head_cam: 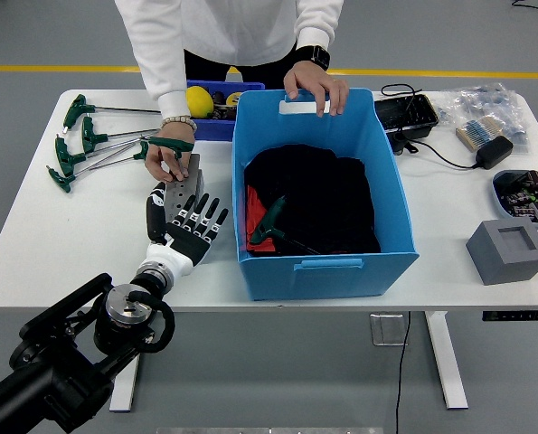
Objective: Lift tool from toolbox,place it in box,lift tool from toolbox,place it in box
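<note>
The next tool to lift looks like the green-handled T-wrench (165,145) that the person's hand (167,163) holds over the far end of the grey tool block (180,203), so the judgement is that the robot's left hand (185,226) should reach toward 12 o'clock, close around the green handle only once the fingers straddle it, lift straight up so the shaft clears the block, and then carry it toward 3 o'clock over the wall of the blue box (255,212) before letting go. The risk is knocking the block or catching the person's fingers, so a slow, centred approach seems wise. The left hand sits at the near end of the block, palm up, fingers spread and pointing toward 1 o'clock, holding nothing; its black forearm runs back to the 7 o'clock corner. The right hand does not show. One green-handled tool (273,221) already lies in the box on the black cloth (327,194), near the left wall. More green-handled wrenches (74,149) lie on the white table (33,244) at about 10 o'clock from the block. The person's other hand (316,86) grips the box's far rim at 12 o'clock, steadying it.
</note>
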Controlling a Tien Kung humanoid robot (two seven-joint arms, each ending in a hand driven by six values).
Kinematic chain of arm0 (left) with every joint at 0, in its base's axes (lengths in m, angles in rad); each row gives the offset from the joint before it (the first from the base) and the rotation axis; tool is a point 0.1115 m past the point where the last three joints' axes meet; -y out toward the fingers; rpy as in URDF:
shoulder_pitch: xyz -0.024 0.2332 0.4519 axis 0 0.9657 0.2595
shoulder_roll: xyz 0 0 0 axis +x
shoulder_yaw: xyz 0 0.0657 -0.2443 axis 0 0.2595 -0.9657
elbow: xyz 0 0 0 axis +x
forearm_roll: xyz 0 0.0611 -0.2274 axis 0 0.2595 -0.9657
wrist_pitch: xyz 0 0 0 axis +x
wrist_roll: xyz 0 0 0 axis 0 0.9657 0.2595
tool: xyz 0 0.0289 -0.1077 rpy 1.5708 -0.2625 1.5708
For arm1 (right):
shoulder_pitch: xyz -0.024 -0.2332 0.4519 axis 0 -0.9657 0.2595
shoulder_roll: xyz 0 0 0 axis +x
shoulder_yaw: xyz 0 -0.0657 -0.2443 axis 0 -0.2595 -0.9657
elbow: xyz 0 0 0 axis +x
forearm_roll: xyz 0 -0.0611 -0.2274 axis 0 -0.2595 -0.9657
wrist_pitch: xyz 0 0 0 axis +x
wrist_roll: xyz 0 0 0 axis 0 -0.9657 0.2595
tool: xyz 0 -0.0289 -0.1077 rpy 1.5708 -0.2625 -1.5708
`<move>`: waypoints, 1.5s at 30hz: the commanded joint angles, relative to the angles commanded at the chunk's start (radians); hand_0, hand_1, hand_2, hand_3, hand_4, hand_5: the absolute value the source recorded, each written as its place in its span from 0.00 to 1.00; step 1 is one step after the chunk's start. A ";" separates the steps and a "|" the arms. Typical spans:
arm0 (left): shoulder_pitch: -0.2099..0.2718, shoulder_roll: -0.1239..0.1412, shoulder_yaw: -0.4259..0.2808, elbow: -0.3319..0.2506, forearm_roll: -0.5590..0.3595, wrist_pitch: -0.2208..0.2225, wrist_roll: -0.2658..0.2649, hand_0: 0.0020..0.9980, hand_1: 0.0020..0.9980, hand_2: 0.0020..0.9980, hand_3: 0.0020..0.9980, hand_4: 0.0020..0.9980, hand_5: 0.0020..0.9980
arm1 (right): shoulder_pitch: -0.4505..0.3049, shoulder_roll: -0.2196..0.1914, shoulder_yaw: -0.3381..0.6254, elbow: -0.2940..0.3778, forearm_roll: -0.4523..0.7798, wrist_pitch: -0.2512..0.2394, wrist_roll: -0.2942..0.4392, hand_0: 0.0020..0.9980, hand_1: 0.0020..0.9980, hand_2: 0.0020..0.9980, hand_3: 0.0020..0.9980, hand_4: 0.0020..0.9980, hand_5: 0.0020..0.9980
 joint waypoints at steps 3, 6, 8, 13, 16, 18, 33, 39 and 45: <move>-0.012 -0.001 -0.008 0.007 0.020 -0.006 -0.002 0.68 0.67 0.79 0.93 0.84 0.90 | 0.000 -0.001 0.002 0.001 -0.002 0.000 0.000 0.68 0.66 0.72 0.57 0.77 0.70; -0.025 0.001 -0.011 0.016 0.038 0.000 -0.004 0.68 0.67 0.78 0.92 0.82 0.87 | 0.000 -0.001 0.003 0.001 -0.001 0.000 0.000 0.68 0.66 0.72 0.57 0.77 0.70; -0.033 0.003 -0.011 0.022 0.049 0.002 -0.004 0.68 0.67 0.78 0.92 0.82 0.87 | -0.001 -0.001 0.001 0.001 -0.002 0.000 0.000 0.68 0.66 0.72 0.57 0.77 0.70; -0.053 0.009 -0.002 0.042 0.061 0.008 0.000 0.68 0.67 0.78 0.92 0.81 0.86 | -0.003 0.000 -0.004 0.002 -0.001 0.001 0.000 0.68 0.66 0.72 0.57 0.76 0.70; -0.060 0.013 0.002 0.051 0.071 0.011 0.002 0.68 0.67 0.78 0.92 0.81 0.86 | -0.005 0.001 -0.006 0.002 0.000 0.001 0.000 0.68 0.66 0.72 0.57 0.76 0.70; -0.064 0.016 0.004 0.057 0.077 0.012 0.003 0.68 0.67 0.78 0.92 0.80 0.87 | -0.006 0.001 -0.009 0.002 0.000 0.001 0.000 0.68 0.66 0.72 0.57 0.76 0.70; -0.086 0.023 0.017 0.079 0.102 0.018 0.007 0.67 0.67 0.78 0.87 0.83 0.89 | -0.009 0.003 -0.023 0.004 0.001 0.002 -0.001 0.68 0.66 0.72 0.56 0.76 0.70; -0.110 0.024 0.026 0.102 0.104 0.016 0.013 0.67 0.66 0.77 0.84 0.83 0.90 | -0.006 0.003 -0.019 0.004 0.000 0.003 -0.001 0.68 0.66 0.72 0.56 0.76 0.70; -0.124 0.026 0.030 0.118 0.098 0.017 0.013 0.66 0.66 0.77 0.83 0.83 0.90 | -0.006 0.003 -0.016 0.003 -0.002 0.003 -0.001 0.68 0.66 0.72 0.56 0.76 0.70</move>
